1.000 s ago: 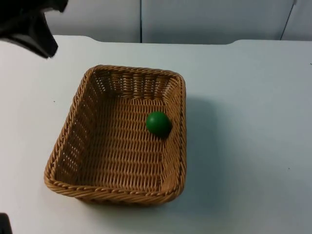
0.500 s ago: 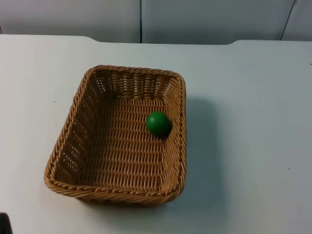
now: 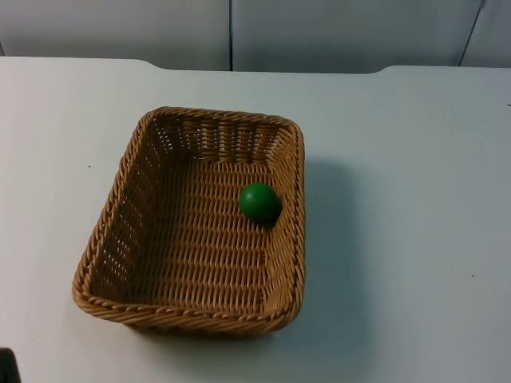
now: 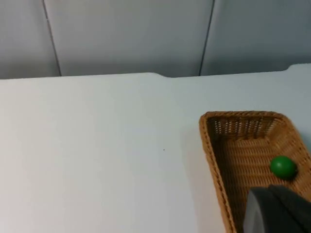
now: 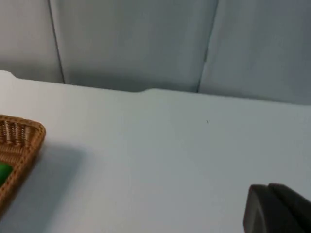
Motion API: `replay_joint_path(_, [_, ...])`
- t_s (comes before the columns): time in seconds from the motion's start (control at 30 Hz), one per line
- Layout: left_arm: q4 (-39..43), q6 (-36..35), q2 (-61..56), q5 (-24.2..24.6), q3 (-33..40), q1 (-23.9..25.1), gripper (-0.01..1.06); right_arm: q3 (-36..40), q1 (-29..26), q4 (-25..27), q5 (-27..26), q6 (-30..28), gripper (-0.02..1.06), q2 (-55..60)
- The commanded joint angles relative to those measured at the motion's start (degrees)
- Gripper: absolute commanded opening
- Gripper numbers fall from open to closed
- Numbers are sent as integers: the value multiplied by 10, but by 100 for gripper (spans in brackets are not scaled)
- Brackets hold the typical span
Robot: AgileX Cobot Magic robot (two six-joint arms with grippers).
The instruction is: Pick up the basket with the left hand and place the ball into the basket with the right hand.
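Since the green ball [image 3: 259, 202] already lies inside the wicker basket [image 3: 120, 206], against its right wall, on the white table [image 3: 399, 159], nothing needs placing. Left gripper [image 4: 277, 211] and right gripper [image 5: 277, 208] wait; their fingers are closed, holding nothing.

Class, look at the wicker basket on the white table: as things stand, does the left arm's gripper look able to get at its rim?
Probably yes. The basket sits open on the table with nothing beside its rim; only the green ball lies inside. From the left wrist view, bare table lies before the basket.
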Motion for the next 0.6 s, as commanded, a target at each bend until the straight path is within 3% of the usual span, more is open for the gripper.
replay_joint_path(0.0, [19,-14,-9,13,10,-2,0,64,-10,-23,-7,50,0,-44])
replay_joint_path(0.07, [25,-14,-9,22,14,-2,0,89,-24,-27,-8,54,0,-68])
replay_joint_path(0.2, [30,-14,-9,25,34,-2,0,140,-133,-14,-40,22,0,-151])
replay_joint_path(0.23, [30,-14,-9,25,34,-2,0,140,-133,-14,-40,22,0,-151])
replay_joint_path(0.33, [30,-14,-10,21,52,-2,0,141,-261,42,-70,-64,0,-199])
replay_joint_path(0.37, [30,-14,-10,18,64,-2,0,141,-332,74,-60,-130,0,-199])
replay_joint_path(0.4, [30,-14,-10,18,64,-2,0,141,-332,74,-60,-130,0,-199])
replay_joint_path(0.47, [25,-12,-14,17,82,-2,0,138,-382,176,-66,-144,0,-199])
replay_joint_path(0.53, [25,-5,-29,4,103,-2,0,143,-389,295,-94,-229,0,-199])
replay_joint_path(0.57, [25,-5,-29,4,103,-2,0,143,-389,295,-94,-229,0,-199])
